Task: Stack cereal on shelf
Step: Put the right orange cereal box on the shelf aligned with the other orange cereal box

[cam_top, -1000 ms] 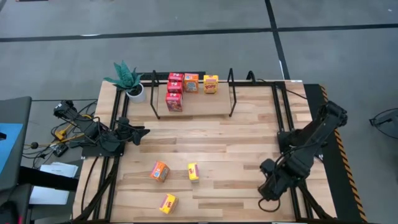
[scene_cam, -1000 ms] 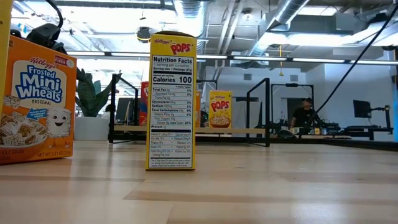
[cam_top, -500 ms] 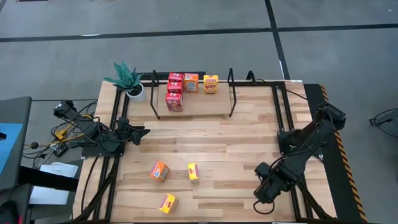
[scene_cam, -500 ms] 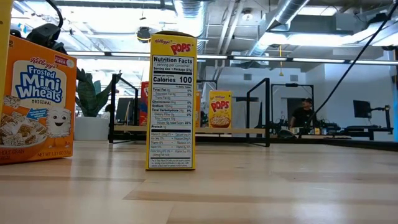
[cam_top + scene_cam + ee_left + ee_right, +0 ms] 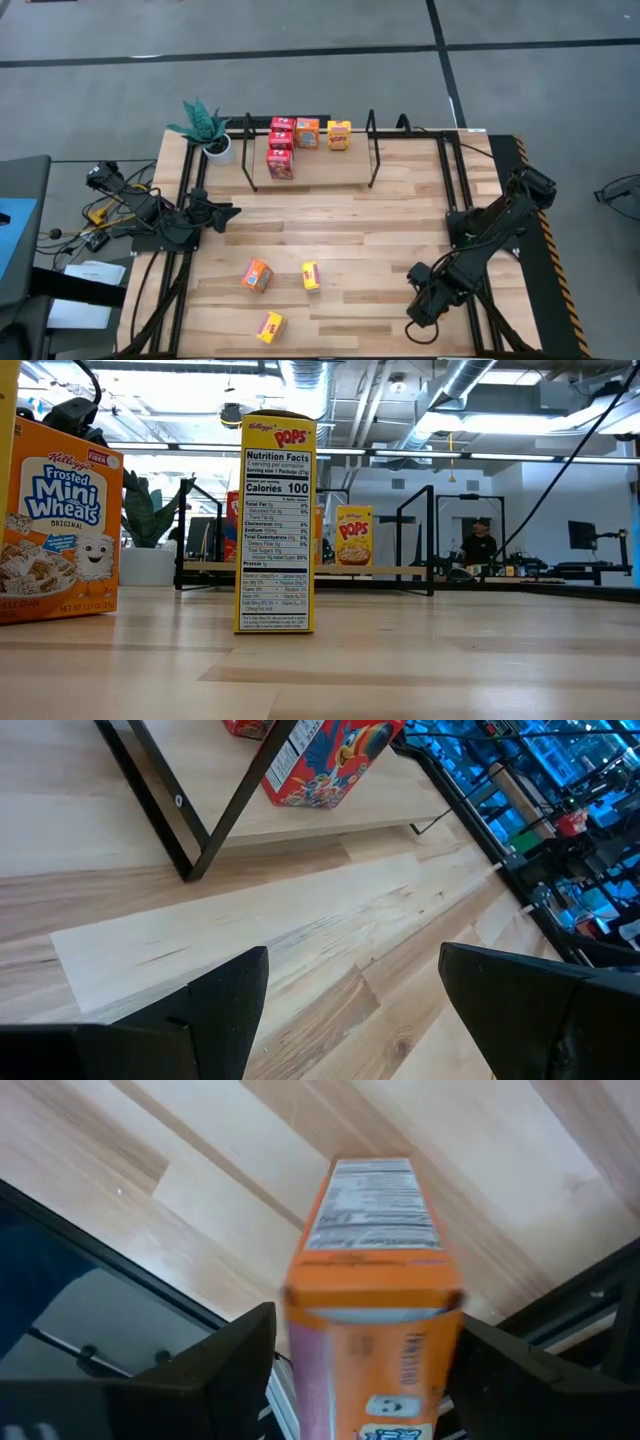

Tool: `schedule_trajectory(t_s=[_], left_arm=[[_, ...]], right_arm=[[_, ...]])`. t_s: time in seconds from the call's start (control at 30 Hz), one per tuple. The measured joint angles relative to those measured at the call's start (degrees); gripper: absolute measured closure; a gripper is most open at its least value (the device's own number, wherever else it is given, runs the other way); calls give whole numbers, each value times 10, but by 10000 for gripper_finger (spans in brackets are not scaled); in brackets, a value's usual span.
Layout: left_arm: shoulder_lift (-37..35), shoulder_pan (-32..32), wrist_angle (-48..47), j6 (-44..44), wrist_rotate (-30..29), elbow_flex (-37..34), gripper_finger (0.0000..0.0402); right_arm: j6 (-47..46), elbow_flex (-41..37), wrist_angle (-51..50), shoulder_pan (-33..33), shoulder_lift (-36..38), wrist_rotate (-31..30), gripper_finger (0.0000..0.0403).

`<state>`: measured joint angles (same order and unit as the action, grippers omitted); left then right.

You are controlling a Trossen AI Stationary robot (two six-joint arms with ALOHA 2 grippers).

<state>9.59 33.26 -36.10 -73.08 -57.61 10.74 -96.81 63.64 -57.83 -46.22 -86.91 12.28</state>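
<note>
Gripping an orange cereal box [image 5: 372, 1290] between its two dark fingers, the right gripper [image 5: 422, 303] sits low at the table's [image 5: 380, 215] near right corner. The left gripper [image 5: 226, 212] waits at the left edge with fingers spread wide and holding nothing. On the shelf [image 5: 310, 168] stand red, orange and yellow boxes; three more lie loose on the near table, among them a Frosted Mini Wheats box [image 5: 58, 535] and a Pops box [image 5: 277, 525].

Two dark jointed arms, left arm [image 5: 165, 222] trailing black cables, flat matte-black fingers [image 5: 225, 995]
</note>
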Motion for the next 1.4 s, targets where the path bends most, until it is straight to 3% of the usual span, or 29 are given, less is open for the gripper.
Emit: schedule_trajectory(t_s=[0.23, 0.6, 0.77, 1.03, 1.23, 1.4], left_arm=[[0, 0, 0, -1, -1, 0, 116], [0, 0, 0, 4, -1, 0, 116], [0, 0, 0, 4, -1, 0, 116], [0, 0, 0, 0, -2, 0, 116], [0, 0, 0, -1, -3, 0, 116], [0, 0, 0, -16, -8, 0, 116]], right_arm=[[89, 0, -2, 45, 0, 25, 150], [267, 0, -10, 137, 0, 60, 256], [371, 23, -40, 199, 0, 80, 265], [612, 108, -131, 366, 0, 45, 243], [783, 189, -133, 532, -6, 8, 256], [898, 297, -135, 642, -62, 7, 266]])
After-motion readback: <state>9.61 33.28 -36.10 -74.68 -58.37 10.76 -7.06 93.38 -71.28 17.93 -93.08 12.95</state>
